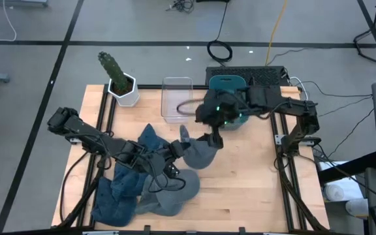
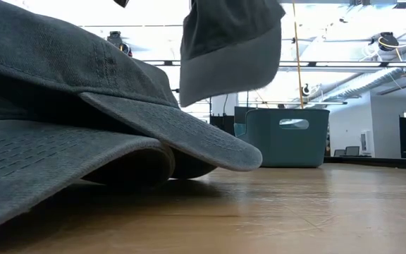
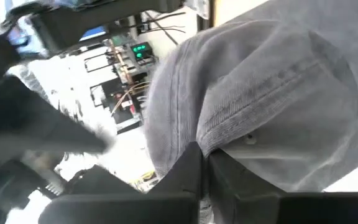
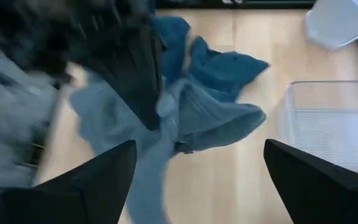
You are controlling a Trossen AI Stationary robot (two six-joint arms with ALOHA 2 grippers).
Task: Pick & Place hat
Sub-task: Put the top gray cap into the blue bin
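A grey cap [image 1: 198, 155] hangs in the air over the middle of the table; in the low view it [image 2: 231, 49] is well clear of the wood. My left gripper [image 1: 178, 149] reaches in from the table's left and is shut on it. My right gripper [image 1: 214, 138] hovers just above the cap's right side, fingers wide open [image 4: 197, 183], looking down on the cap [image 4: 219, 118]; I see no touch. A pile of blue and grey caps [image 1: 142, 189] lies on the near left of the table. My left gripper [image 3: 205, 171] pinches a fold of the grey cap's crown cloth [image 3: 213, 140] between its two shut fingers, beside a stitched seam. It comes at the cap from the table's left. The cap is lifted clear and its brim [image 2: 228, 67] hangs downward.
A teal bin [image 1: 230, 83] stands at the far side, behind the right arm, with a clear plastic box [image 1: 177, 98] to its left and a potted cactus [image 1: 119, 81] at the far left corner. Bare wood [image 1: 240, 189] lies near right.
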